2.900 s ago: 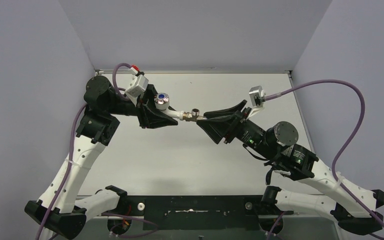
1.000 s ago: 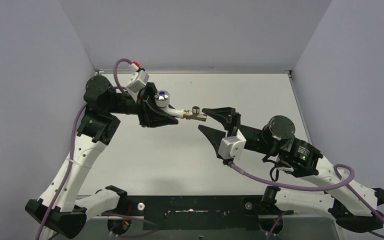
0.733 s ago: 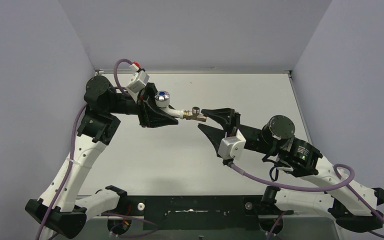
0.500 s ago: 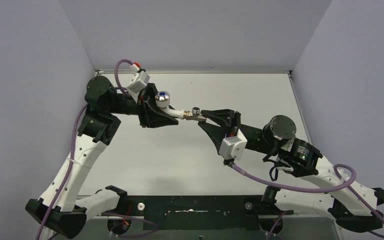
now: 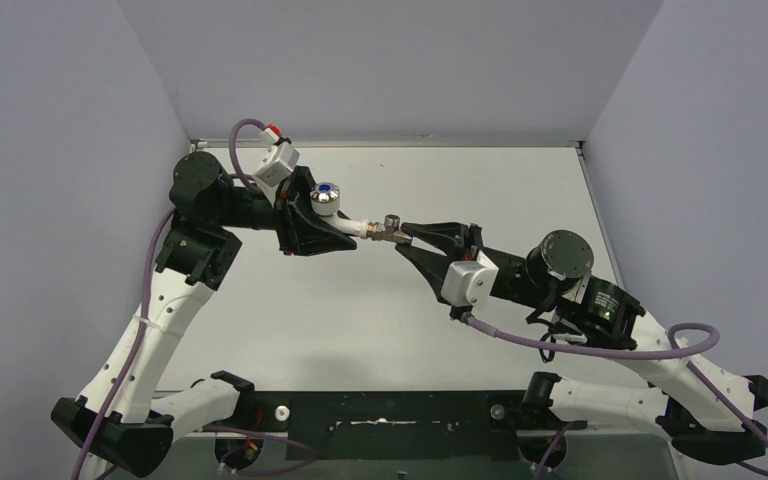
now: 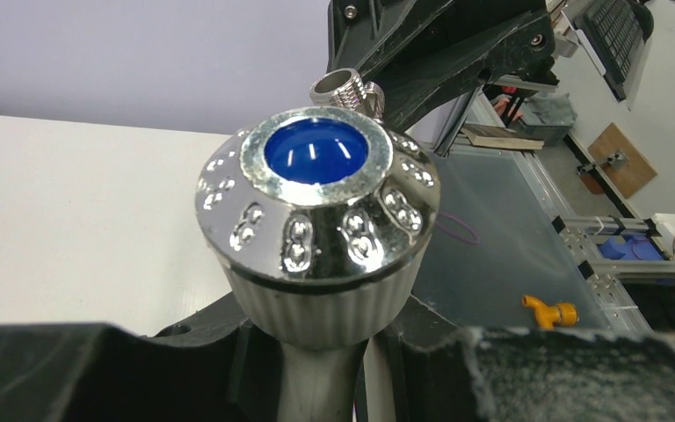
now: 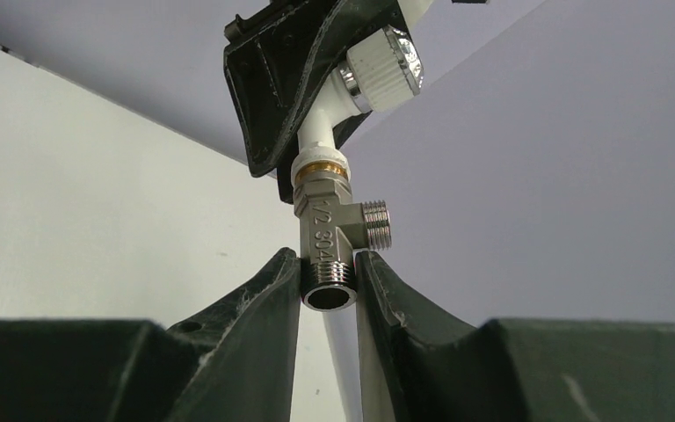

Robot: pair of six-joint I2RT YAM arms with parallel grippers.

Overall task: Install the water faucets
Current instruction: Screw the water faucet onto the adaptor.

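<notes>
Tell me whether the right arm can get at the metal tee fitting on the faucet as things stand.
Looks like yes: the right end effector is shut on the open threaded end of the tee fitting, nothing in between. The left end effector holds the faucet by its white body.

Arms extended toward each other — left end effector (image 5: 345, 235), right end effector (image 5: 401, 238) both closed.

Top view looking down on the table (image 5: 360, 320), wrist views close, facing each other, all sharing the faucet (image 5: 328, 200)
</notes>
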